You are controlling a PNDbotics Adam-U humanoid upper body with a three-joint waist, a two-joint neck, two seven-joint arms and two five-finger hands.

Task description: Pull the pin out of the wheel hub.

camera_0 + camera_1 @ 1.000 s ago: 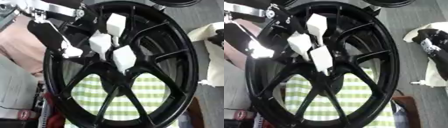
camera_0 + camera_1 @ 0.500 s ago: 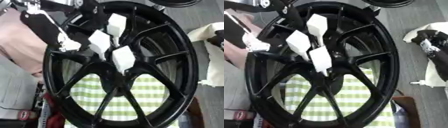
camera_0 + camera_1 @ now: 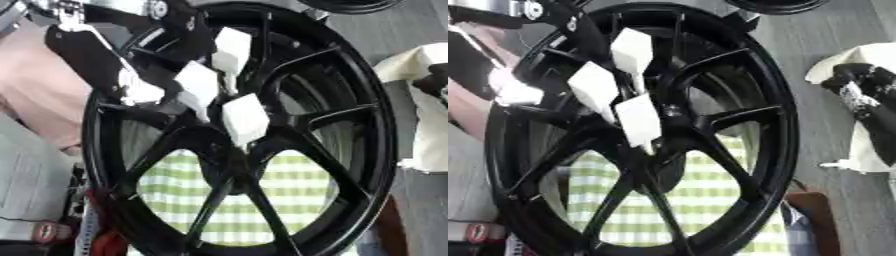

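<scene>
Filling both views, a large glossy black spoked alloy wheel hub is lying over green-and-white checked cloth. At the hub's upper left, the robot's black left hand is reaching in, white-tipped fingers spreading over the spokes. No pin is showing clearly. Right of the hub, cream fabric is lying.

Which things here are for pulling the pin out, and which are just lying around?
For the job:
- wheel
- white blocks at its hub, one probably the pin
- left hand, at the wheel's upper left

Just lying about:
- checked cloth behind the wheel
- white and black bundle on the right
- red thing at the bottom left
</scene>
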